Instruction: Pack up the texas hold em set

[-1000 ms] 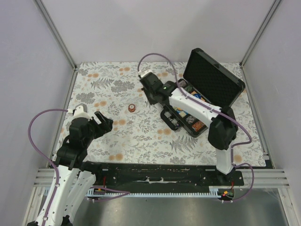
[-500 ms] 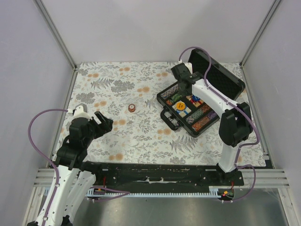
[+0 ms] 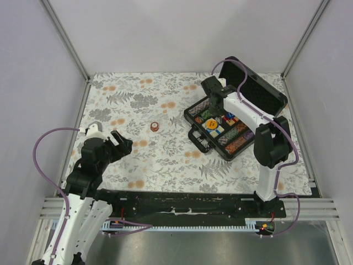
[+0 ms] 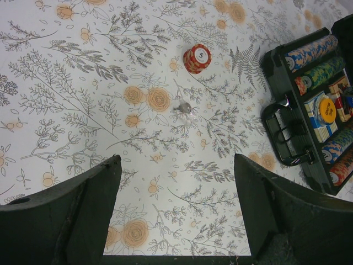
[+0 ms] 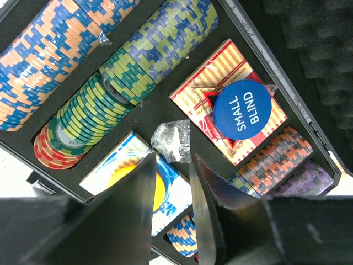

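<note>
The black case (image 3: 251,94) lies open at the right, its tray (image 3: 194,135) filled with multicoloured chip rows (image 5: 160,44). My right gripper (image 3: 212,109) hangs over the tray, jaws a little apart and empty. In the right wrist view (image 5: 172,154) its tips stand just short of a small clear plastic bag (image 5: 172,139), over the blue deck (image 5: 118,157) and yellow disc (image 5: 159,186). A blue "SMALL BLIND" disc (image 5: 242,109) lies on the red deck (image 5: 193,88). A short stack of reddish chips (image 3: 155,127) (image 4: 197,58) sits on the cloth. My left gripper (image 3: 122,144) (image 4: 176,165) is open and empty.
A small metal key (image 4: 183,107) lies on the flowered cloth near the reddish chips. The case handle (image 4: 284,135) points toward the table's middle. The case lid stands tilted back with grey foam (image 5: 314,49) inside. Grey walls close in the table on three sides.
My right arm swung from left of the case to over its tray within the last second, then hardly moved. The left arm has not moved.
</note>
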`<move>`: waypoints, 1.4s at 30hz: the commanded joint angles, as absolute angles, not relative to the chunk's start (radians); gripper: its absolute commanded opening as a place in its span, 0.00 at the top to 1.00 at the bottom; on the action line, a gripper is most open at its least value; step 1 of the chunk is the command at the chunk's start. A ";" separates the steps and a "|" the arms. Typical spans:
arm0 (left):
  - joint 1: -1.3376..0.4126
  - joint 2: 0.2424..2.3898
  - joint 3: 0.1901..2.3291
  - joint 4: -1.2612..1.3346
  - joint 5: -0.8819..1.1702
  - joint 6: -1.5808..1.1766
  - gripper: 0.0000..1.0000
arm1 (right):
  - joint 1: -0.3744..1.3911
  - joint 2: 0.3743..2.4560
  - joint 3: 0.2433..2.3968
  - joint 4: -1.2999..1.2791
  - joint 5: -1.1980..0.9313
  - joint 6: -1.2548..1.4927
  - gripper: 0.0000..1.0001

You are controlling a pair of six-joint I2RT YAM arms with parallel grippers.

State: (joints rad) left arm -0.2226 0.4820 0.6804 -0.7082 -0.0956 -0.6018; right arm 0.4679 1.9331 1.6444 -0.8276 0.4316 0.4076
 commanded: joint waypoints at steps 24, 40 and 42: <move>-0.232 0.457 0.693 -0.704 -0.120 -0.604 0.12 | 0.976 2.207 1.845 -0.569 0.051 0.342 0.36; -0.239 0.456 0.692 -0.704 -0.133 -0.606 0.12 | 0.994 2.404 1.983 -0.563 0.150 0.245 0.46; -0.239 0.456 0.690 -0.706 -0.135 -0.606 0.12 | 0.994 2.399 1.974 -0.571 0.140 0.264 0.55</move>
